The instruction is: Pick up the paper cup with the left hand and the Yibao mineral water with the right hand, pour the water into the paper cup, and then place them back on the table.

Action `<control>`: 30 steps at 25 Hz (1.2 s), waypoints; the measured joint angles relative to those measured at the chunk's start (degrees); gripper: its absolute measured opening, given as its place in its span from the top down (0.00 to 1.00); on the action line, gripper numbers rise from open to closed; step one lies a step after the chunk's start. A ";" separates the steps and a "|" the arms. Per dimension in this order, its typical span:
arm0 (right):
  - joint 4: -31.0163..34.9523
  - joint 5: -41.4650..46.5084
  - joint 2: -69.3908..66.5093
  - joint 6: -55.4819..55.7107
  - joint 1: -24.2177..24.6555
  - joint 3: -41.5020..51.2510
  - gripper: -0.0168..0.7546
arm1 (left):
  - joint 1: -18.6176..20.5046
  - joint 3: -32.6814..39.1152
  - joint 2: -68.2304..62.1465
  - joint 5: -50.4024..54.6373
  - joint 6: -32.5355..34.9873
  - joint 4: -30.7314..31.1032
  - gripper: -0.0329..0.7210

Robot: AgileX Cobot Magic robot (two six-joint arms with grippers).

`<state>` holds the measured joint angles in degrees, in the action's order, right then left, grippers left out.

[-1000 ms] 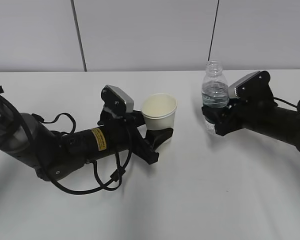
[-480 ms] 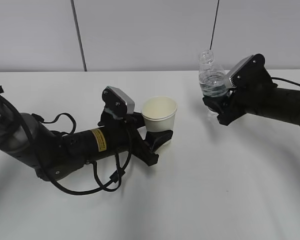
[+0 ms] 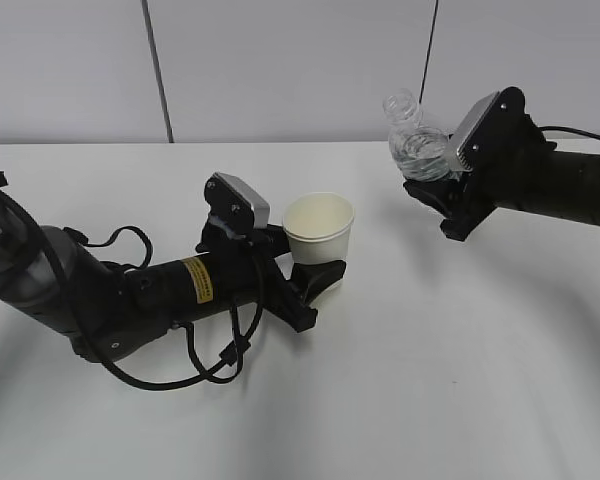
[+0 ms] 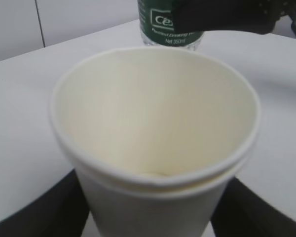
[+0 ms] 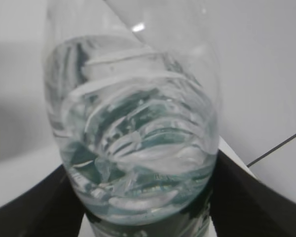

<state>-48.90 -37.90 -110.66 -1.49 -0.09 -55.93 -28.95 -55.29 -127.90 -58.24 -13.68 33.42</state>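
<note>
The cream-white paper cup (image 3: 318,228) stands upright between the jaws of my left gripper (image 3: 315,272), which is shut on its lower half; it looks empty in the left wrist view (image 4: 155,133). My right gripper (image 3: 432,190) is shut on the Yibao mineral water bottle (image 3: 416,143) and holds it above the table (image 3: 430,380), tilted with its open neck leaning left toward the cup. The bottle, part full of water, fills the right wrist view (image 5: 135,133). Its green label shows at the top of the left wrist view (image 4: 170,24). Bottle and cup are apart.
The yellow-labelled left arm (image 3: 130,295) lies across the left of the table with loose black cables (image 3: 195,365). The right arm (image 3: 555,195) reaches in from the right edge. A grey panelled wall (image 3: 280,70) stands behind the table.
My right gripper has lifted the bottle off the table, moved it up and a little left, and tilted its neck to the left. The left gripper and the cup have not moved.
</note>
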 joint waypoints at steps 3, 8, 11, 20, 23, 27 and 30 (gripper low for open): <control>-0.63 0.00 0.15 -0.33 0.00 -0.46 0.32 | -0.19 -0.05 0.00 0.00 -0.23 0.00 0.37; -3.08 0.05 0.19 -0.33 0.00 -1.42 0.32 | -0.95 -1.34 0.00 0.36 -0.92 0.00 0.37; -4.19 0.14 0.19 -0.62 0.00 -1.67 0.32 | -1.15 -2.22 0.00 0.77 -1.79 0.00 0.37; -7.22 2.27 0.19 -2.53 0.00 -3.45 0.32 | -3.16 -2.94 0.00 1.55 -2.79 0.73 0.37; -7.72 2.68 0.19 -2.99 0.00 -3.45 0.32 | -3.22 -2.94 0.00 1.61 -2.79 0.78 0.37; -7.94 2.68 0.19 -4.06 0.00 -3.45 0.32 | -3.22 -3.21 0.00 2.00 -2.79 0.78 0.37; -7.94 2.68 0.19 -5.59 0.00 -3.45 0.32 | -3.22 -4.01 0.00 2.33 -2.79 0.78 0.37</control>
<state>-56.84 -35.23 -110.47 -7.09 -0.09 -59.39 -32.17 -59.30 -127.90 -55.90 -16.46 34.21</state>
